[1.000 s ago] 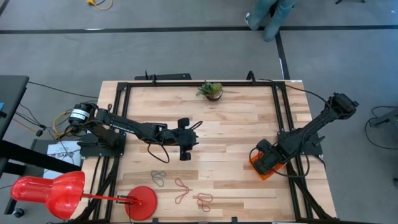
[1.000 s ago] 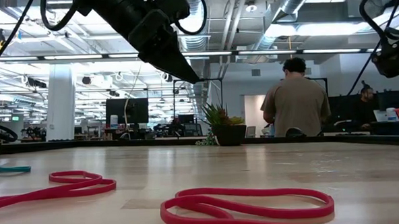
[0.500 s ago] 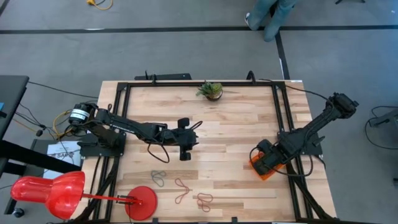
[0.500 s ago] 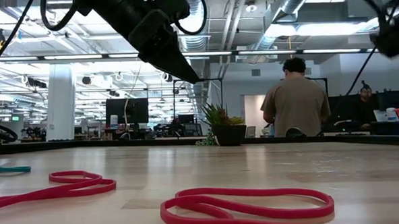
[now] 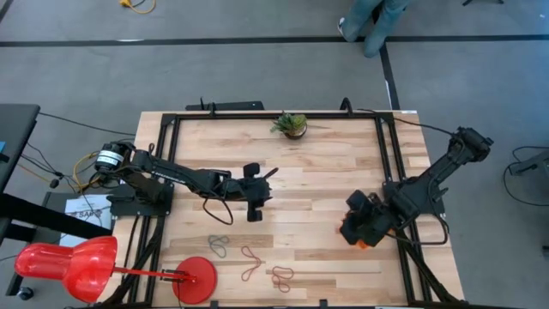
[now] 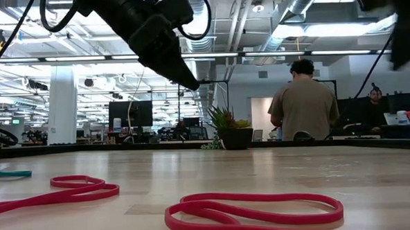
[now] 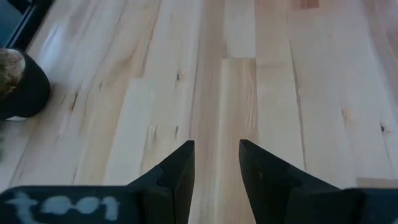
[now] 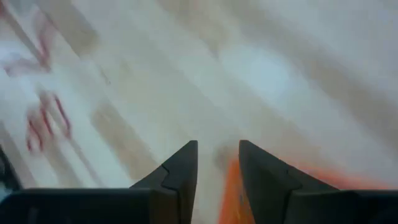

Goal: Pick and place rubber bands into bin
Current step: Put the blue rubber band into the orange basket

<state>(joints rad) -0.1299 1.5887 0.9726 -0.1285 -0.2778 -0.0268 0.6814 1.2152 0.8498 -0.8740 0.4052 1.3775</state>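
Observation:
The rubber bands lie loose on the near part of the table: a greyish one (image 5: 219,246) and two reddish ones (image 5: 251,262) (image 5: 282,275). The low view shows red bands (image 6: 254,210) (image 6: 76,184) and a teal one (image 6: 6,173). My left gripper (image 5: 255,203) (image 7: 216,144) hangs open above the bare middle of the table. My right gripper (image 5: 356,225) (image 8: 217,144) is open over the orange bin (image 5: 364,243) (image 8: 230,193) and hides most of it. The bin stands on the table's right part.
A small potted plant (image 5: 292,125) stands at the far edge. A round red disc (image 5: 196,279) with a red lamp-like object (image 5: 64,266) sits at the near left corner. Black frame rails (image 5: 163,172) border the table. A person (image 6: 305,100) stands in the room beyond.
My right gripper has swung quickly toward the table's left, covering more of the orange bin in the high view; in the low view it is blurred and higher in the picture. The rubber bands have stayed put.

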